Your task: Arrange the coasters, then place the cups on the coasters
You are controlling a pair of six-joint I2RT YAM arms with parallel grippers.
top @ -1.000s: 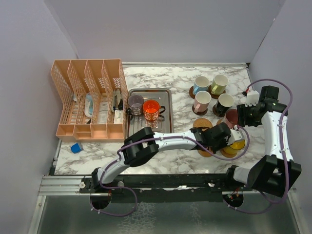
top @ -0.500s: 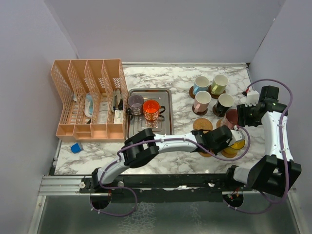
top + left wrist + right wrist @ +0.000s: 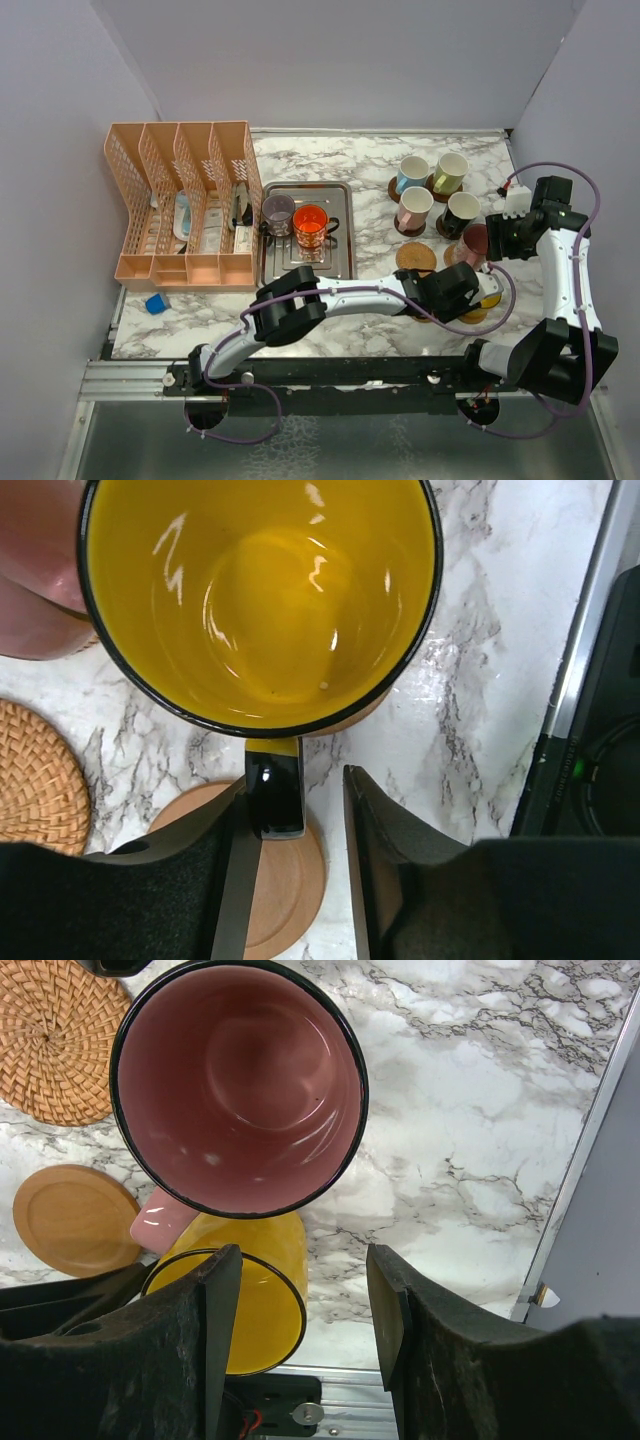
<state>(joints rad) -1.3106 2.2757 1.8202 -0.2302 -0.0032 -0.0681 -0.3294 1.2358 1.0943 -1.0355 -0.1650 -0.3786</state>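
The yellow cup [image 3: 260, 590], set just beside the maroon cup [image 3: 30, 580] and seemingly on a wooden coaster [image 3: 290, 880], could be tipped if its handle is snagged while the loosely parted left gripper [image 3: 298, 790] is drawn away.

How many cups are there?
8. The purple cup and orange cup stand in the tray. The light blue cup, cream cup, pink-white cup and black cup stand grouped at the back right. The maroon cup and yellow cup stand nearer the front. No others show.
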